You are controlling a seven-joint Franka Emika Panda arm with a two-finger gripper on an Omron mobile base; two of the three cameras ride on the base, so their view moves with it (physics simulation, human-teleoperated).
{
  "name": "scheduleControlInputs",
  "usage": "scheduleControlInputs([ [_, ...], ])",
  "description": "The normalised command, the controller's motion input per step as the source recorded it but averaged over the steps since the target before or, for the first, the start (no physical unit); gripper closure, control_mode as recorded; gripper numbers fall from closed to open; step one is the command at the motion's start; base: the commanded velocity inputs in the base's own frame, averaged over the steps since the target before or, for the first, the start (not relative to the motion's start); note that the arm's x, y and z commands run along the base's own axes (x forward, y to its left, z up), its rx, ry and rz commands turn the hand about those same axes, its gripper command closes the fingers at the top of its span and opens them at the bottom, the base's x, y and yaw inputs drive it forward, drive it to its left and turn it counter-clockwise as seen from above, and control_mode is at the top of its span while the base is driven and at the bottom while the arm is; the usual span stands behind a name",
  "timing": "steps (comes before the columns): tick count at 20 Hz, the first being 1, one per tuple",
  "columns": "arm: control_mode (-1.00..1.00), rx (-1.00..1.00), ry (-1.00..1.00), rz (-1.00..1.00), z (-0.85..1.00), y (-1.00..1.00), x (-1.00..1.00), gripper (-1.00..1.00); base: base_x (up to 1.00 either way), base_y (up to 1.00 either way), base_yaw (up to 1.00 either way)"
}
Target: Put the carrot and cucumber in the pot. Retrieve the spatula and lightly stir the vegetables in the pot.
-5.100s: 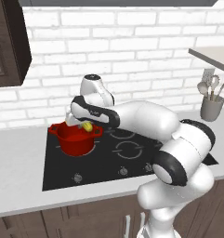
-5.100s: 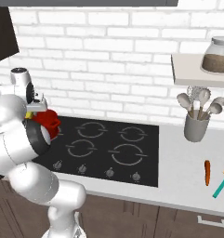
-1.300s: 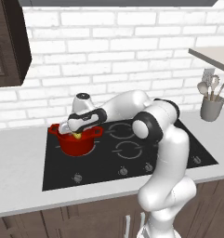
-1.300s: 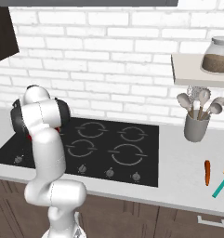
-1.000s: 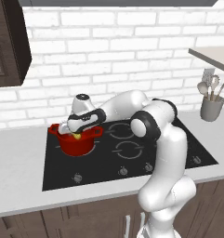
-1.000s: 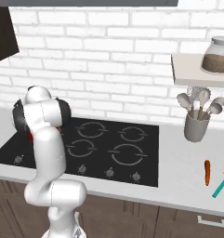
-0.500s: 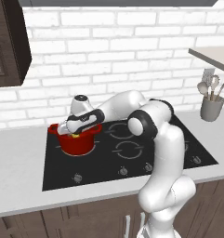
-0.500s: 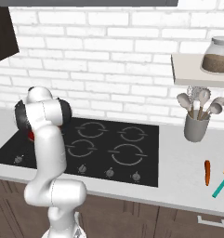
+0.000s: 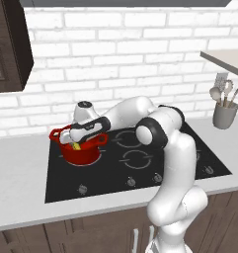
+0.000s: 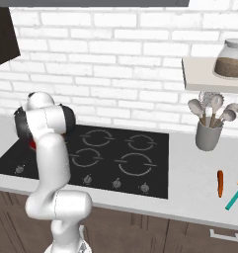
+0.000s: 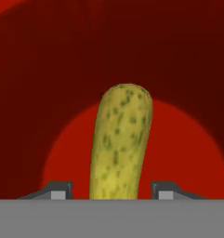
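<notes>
- Hand view is looking straight down into the red pot (image 11: 48, 60), where the cucumber (image 11: 119, 144) is standing between the two finger tips with a visible gap on each side, so the jaws are standing open and gripping nothing.
- The gripper (image 11: 111, 190) is sitting at the six o'clock edge of that view, and the cucumber is running from there up toward twelve o'clock over the pot's round floor.
- Left base view is showing the pot (image 9: 80, 149) on the burner at about nine o'clock on the black hob (image 9: 140, 163), with a speck of yellow-green cucumber (image 9: 76, 146) showing inside its rim.
- The arm is reaching from the base at five o'clock across the hob, elbow bent high, wrist turned down so the gripper (image 9: 71, 141) is dipping into the pot's mouth.
- Judging from this, the cucumber part is looking as good as done: it is inside the pot and the fingers are apart from it.
- Right base view is showing the carrot (image 10: 220, 183) lying on the grey counter (image 10: 194, 188) at about four o'clock, well apart from the pot, with the teal-handled spatula (image 10: 234, 193) just beside it at the frame's edge.
- Left to do, as I judge it: fetching the carrot, dropping it in, then taking the spatula and stirring.
- A utensil holder (image 10: 208, 133) with grey spoons is standing behind them.
</notes>
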Motion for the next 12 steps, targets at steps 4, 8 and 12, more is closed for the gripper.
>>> scheduleControlInputs([
  [4,-1.00,0.00,-0.01,0.00,0.00,-0.01,-0.06,-1.00,0.00,0.00,0.00],
  [8,-1.00,0.00,-0.01,0.00,0.03,-0.07,-0.11,-1.00,0.00,0.00,0.00],
  [12,-1.00,0.00,0.00,-0.01,0.28,-0.17,-0.34,-1.00,0.00,0.00,0.00],
])
